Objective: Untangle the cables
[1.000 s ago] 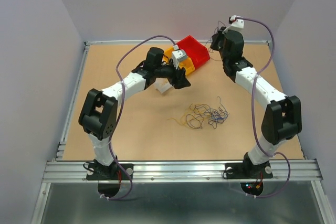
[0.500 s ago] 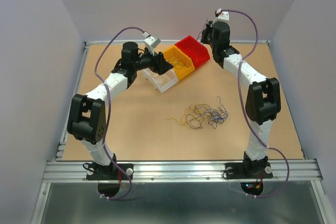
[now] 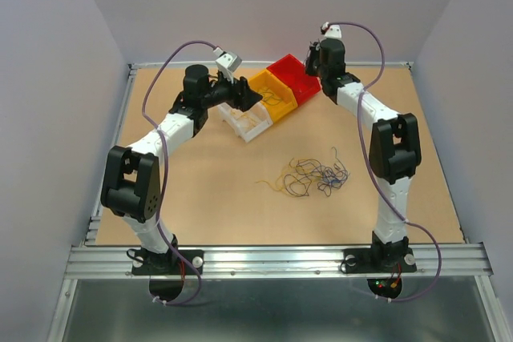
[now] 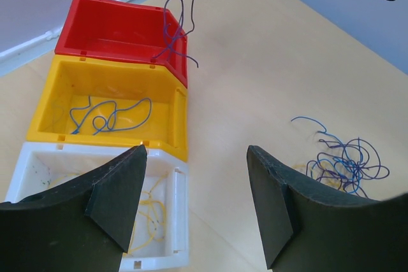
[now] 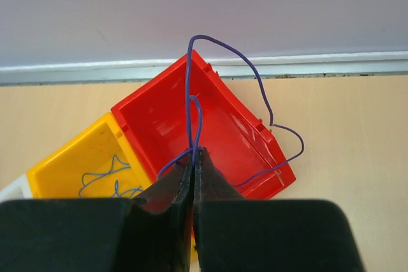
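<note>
Two arms of white shells and black joints, left arm [image 3: 180, 126], right arm [image 3: 358, 106], thin lilac cable [image 3: 152, 90] along each, grey-white wrist camera [image 3: 228, 61], left gripper [image 4: 196, 151] with matte black wedge fingers [image 4: 118, 189], black bases [image 3: 164, 262] with tiny red and green lights

Blue-purple cable [image 5: 189, 81], apparently over red bin [image 5: 223, 132]

**A:** quick count, how many bins?
**B:** three: one red bin [image 4: 115, 30], one yellow bin [image 4: 179, 119], one white bin [image 4: 181, 208]. Two arms as well, left arm [image 3: 172, 128] and right arm [image 3: 377, 114].
**A:** cables?
**B:** one blue wire [image 4: 127, 102], one purple wire [image 5: 189, 81], yellow wire in the white bin, and a pile [image 3: 309, 175] that's way too tangled to count lol
</note>
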